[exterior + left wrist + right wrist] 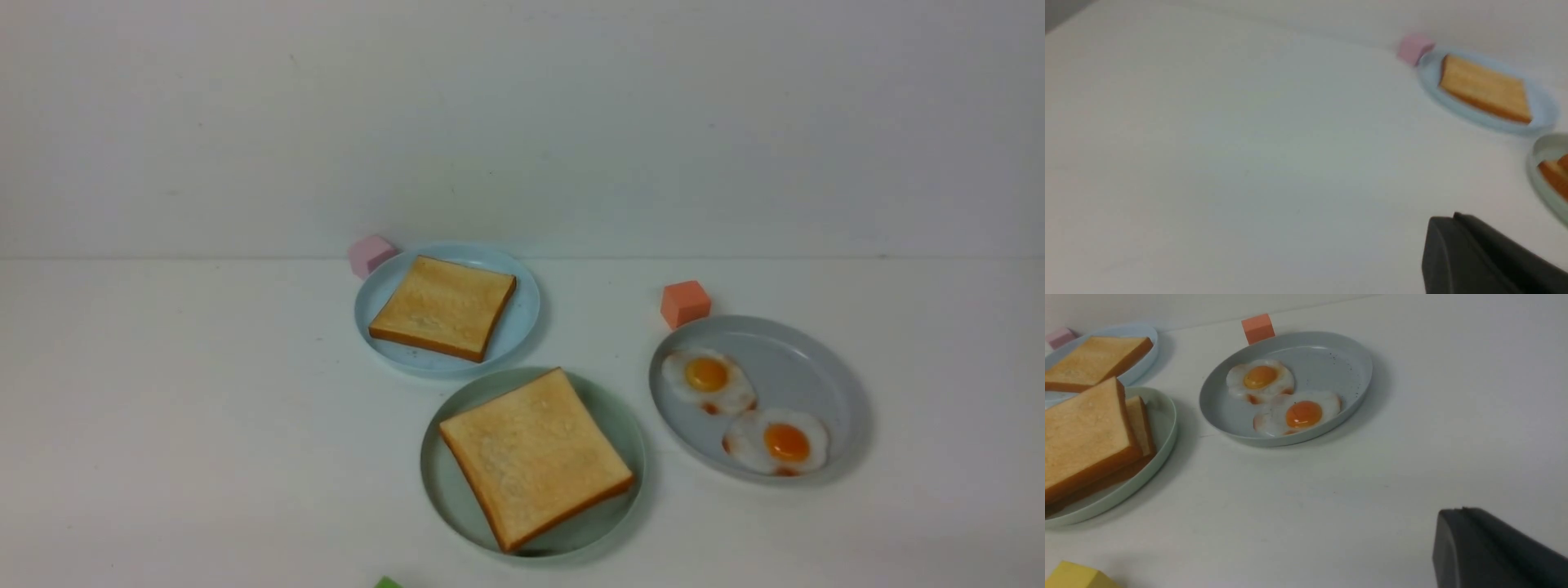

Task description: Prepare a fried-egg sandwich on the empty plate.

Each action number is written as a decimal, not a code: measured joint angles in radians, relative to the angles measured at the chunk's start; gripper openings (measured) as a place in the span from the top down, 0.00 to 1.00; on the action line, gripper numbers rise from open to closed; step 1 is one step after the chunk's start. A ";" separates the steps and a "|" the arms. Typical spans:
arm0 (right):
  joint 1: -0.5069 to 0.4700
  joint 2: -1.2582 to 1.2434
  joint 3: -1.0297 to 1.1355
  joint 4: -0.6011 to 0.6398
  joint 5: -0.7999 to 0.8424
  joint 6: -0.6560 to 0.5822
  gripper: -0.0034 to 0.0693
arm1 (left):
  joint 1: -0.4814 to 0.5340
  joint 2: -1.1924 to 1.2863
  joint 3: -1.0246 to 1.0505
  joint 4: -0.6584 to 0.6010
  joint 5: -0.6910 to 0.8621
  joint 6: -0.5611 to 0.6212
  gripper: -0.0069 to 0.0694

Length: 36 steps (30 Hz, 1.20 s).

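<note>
The mint-green plate (447,500) sits at the front centre with a golden toast slice (535,457) on top. In the right wrist view this plate (1167,416) holds two stacked slices, the upper one (1081,433) tilted over the lower one (1141,424); what lies between them is hidden. Two fried eggs (707,378) (780,442) lie on the grey plate (808,359) to the right. Another toast slice (443,307) lies on the light-blue plate (522,331) behind. My left gripper (1455,216) and right gripper (1461,510) are shut and empty over bare table, out of the front view.
A pink cube (371,254) touches the light-blue plate's far left rim. An orange cube (685,303) stands just behind the grey plate. A green corner (387,582) shows at the front edge. A yellow block (1073,575) lies near the mint plate in the right wrist view.
</note>
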<state>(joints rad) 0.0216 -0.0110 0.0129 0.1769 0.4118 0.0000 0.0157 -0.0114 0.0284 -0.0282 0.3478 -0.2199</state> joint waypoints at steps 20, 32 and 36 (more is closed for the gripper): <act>0.000 0.000 0.000 0.000 0.000 0.000 0.90 | 0.006 0.000 0.003 0.004 0.039 -0.034 0.93; 0.000 0.000 0.000 0.000 0.000 0.000 0.88 | 0.006 0.000 0.003 0.004 0.039 -0.034 0.93; 0.000 0.000 0.000 0.000 0.000 0.000 0.87 | 0.006 0.000 0.003 0.004 0.038 -0.034 0.93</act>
<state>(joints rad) 0.0216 -0.0110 0.0129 0.1771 0.4118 0.0000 0.0215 -0.0114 0.0318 -0.0242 0.3860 -0.2541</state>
